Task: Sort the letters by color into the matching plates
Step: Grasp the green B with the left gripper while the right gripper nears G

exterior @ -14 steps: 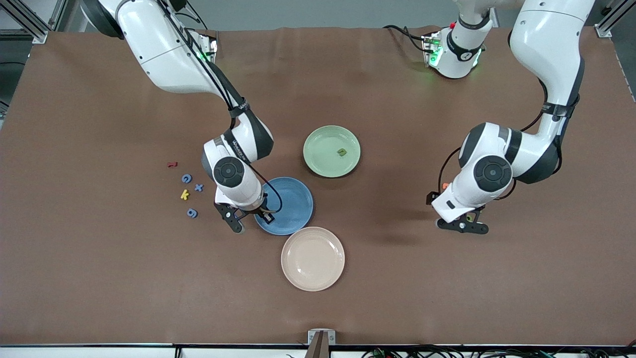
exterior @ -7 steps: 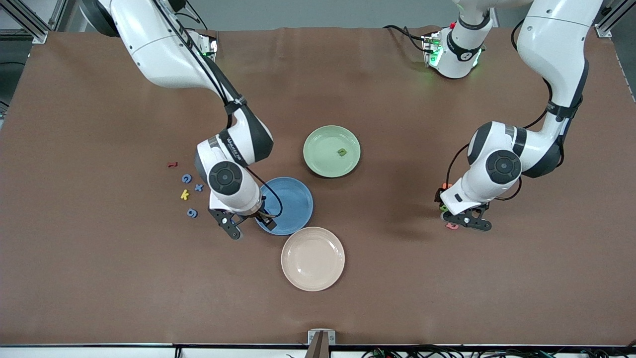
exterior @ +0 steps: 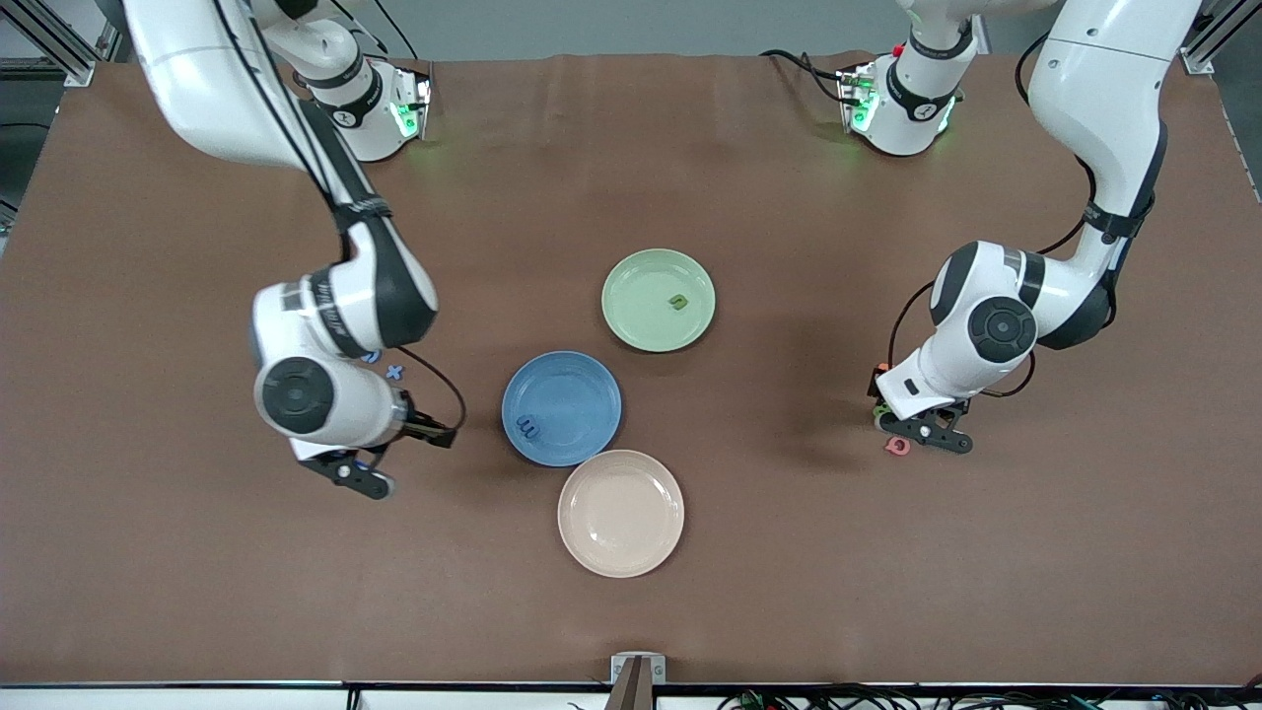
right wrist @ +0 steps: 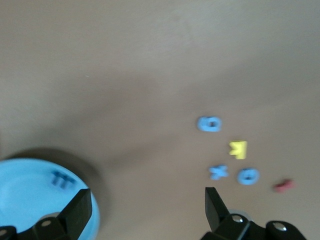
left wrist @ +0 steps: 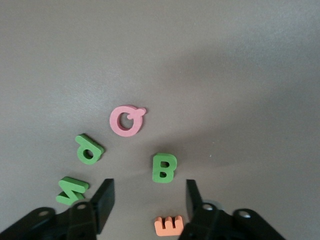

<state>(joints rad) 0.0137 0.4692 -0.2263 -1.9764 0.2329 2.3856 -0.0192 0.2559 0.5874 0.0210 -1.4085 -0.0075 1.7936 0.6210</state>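
The cream plate (exterior: 620, 513) lies nearest the camera, touching the blue plate (exterior: 561, 407), which holds one blue letter (exterior: 529, 427). Green B (left wrist: 164, 167) sits between the left gripper (left wrist: 148, 202)'s parted fingers, with pink Q (left wrist: 127, 120) and orange E (left wrist: 169, 225) nearby. The right gripper (right wrist: 148, 210), open and empty, has swung from the blue plate toward the right arm's end. Farther off, the green plate (exterior: 658, 299) holds one green letter (exterior: 677, 302).

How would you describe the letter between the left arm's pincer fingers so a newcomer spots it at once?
Look toward the left arm's end of the table, under the left pincer. Several foam letters lie there; the one between its open fingers is the green B. The pink Q, orange E, green d and green N sit around it.
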